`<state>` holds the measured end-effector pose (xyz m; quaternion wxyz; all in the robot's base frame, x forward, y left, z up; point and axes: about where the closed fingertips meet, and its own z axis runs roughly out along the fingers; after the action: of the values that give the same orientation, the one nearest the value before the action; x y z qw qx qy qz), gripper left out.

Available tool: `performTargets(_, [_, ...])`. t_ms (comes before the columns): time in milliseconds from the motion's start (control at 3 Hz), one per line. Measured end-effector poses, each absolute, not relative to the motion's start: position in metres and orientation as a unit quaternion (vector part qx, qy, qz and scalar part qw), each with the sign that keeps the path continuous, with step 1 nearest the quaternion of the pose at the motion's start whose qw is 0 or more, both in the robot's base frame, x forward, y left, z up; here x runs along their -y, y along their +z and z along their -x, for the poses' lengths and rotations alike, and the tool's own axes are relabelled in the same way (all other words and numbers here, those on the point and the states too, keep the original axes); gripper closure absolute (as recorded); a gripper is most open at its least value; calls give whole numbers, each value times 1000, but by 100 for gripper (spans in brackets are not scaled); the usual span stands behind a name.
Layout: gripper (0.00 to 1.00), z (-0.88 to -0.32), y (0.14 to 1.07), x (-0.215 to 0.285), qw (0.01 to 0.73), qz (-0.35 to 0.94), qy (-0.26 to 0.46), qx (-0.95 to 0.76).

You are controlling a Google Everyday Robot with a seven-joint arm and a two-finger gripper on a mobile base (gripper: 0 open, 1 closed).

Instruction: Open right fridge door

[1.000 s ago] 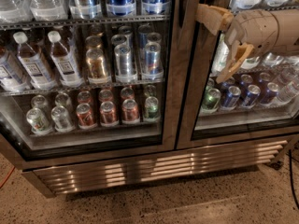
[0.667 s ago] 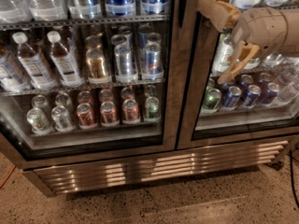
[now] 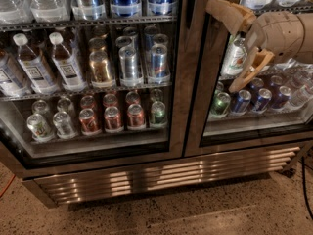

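Note:
The right fridge door (image 3: 201, 97) is a tall glass door in a brushed-steel frame at the right of the camera view. Blue and green cans (image 3: 242, 102) and a white can (image 3: 234, 58) show through its glass. My gripper (image 3: 222, 47) is open in front of the door's upper left part, close to its left frame edge. One tan finger (image 3: 227, 13) points left above. The other finger (image 3: 249, 72) hangs down-left in front of the glass. Nothing is between them. A dark strip runs between the two doors.
The left glass door (image 3: 178, 82) shows brown-drink bottles (image 3: 66, 62), silver and red cans and water bottles on wire shelves. A slatted steel grille (image 3: 161, 173) runs under both doors. Speckled floor (image 3: 195, 214) lies in front, with a black cable (image 3: 305, 185) at the right.
My gripper has shifted slightly in front of the right door, staying open. The doors and their contents look unchanged.

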<state>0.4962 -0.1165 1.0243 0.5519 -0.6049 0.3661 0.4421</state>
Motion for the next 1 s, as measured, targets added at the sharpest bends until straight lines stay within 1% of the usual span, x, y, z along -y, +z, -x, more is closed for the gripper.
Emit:
performTargets(333, [0,-491,1021,141,575,584,389,-422])
performTargets(667, [0,-463,1029,160,604,572,270,-485])
performTargets(1000, [0,-458,1012,181,608,542,239,-529])
